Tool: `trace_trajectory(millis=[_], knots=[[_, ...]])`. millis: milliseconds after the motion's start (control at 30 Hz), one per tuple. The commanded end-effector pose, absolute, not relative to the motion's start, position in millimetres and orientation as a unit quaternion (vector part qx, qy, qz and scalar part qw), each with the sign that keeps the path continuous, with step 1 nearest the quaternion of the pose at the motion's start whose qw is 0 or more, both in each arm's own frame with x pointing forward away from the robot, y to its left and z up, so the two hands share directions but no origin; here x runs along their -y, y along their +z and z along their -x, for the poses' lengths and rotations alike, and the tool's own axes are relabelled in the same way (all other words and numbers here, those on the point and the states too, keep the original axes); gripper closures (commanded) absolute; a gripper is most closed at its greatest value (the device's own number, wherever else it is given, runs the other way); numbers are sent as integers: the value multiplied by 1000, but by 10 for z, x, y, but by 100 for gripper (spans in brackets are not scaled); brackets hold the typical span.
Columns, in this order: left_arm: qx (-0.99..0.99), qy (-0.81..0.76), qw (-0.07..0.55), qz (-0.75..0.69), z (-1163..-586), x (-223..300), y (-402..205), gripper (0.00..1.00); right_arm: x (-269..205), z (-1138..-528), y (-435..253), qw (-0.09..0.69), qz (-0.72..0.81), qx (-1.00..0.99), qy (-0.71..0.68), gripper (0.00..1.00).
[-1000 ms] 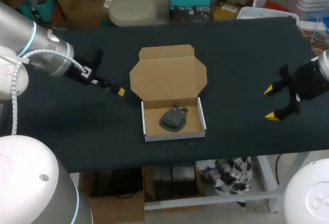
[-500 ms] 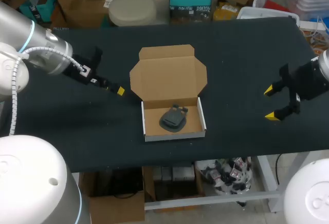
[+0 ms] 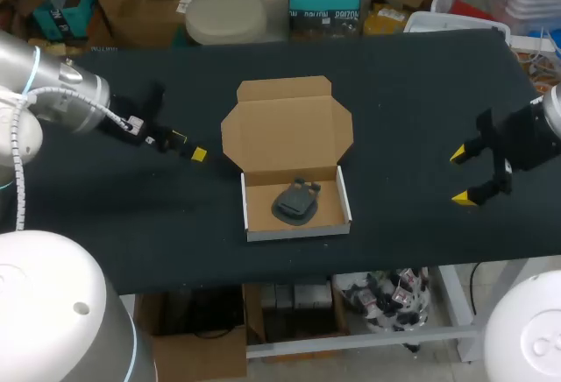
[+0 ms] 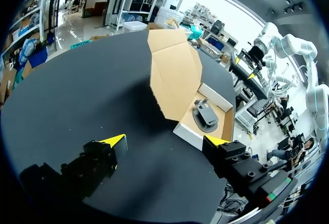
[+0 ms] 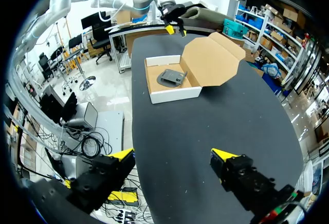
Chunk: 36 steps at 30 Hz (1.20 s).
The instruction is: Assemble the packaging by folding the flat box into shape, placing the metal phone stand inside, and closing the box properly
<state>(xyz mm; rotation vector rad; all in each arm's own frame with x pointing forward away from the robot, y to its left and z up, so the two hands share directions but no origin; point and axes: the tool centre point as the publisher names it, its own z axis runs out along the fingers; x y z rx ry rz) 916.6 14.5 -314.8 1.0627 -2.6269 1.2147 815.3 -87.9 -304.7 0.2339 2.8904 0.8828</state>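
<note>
Step in hand: closing. The box (image 3: 287, 128) is already folded into shape and the phone stand (image 3: 296, 201) is in it, so I judge only the lid is left for you to do.
Next move: bring one end effector round to the lid's 12 o'clock edge, where the tuck flap is. Swing the lid toward 6 o'clock over the tray and seat that flap inside the front wall. You will probably need the other arm to steady the tray so it does not slide on the desk (image 3: 412, 102).
Left end effector (image 4: 165, 142): fingers wide apart, holding nothing and touching nothing. It hangs over bare desk at the box's 9 o'clock, near the lid's side corner but apart from it.
Box: mid-desk, tray toward you. The lid is hinged on the tray's 12 o'clock wall and leans back open, brown inside showing. Whether its far edge rests on the desk, you cannot tell.
Phone stand: dark, lying on the tray floor about the middle, below the rim as far as you can see.
Right end effector (image 3: 462, 175): fingers spread, empty, well apart from the box at its 3 o'clock, near the desk's right edge.
</note>
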Motion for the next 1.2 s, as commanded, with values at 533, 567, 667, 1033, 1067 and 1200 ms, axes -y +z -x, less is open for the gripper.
trace_trajectory(millis=[533, 567, 667, 1033, 1067, 1200], knots=[[847, 442, 27, -294, -9555, 78, -3309, 0, 924, -8303, -2858, 74, -36, -960, 269, 0], [847, 442, 27, -294, -9570, 87, -3312, 0, 905, -8317, -2835, 76, -32, -960, 267, 0], [847, 447, 30, -287, -9622, 133, -3316, 0, 880, -8386, -2804, 75, -17, -962, 264, 0], [847, 458, 46, -264, -9735, 293, -3346, 2, 767, -8691, -2702, 70, 22, -973, 221, 0], [847, 459, 47, -262, -9743, 310, -3344, 4, 759, -8724, -2695, 69, 24, -974, 216, 0], [849, 461, 54, -253, -9778, 392, -3367, 11, 703, -8853, -2672, 68, 36, -977, 198, 0]])
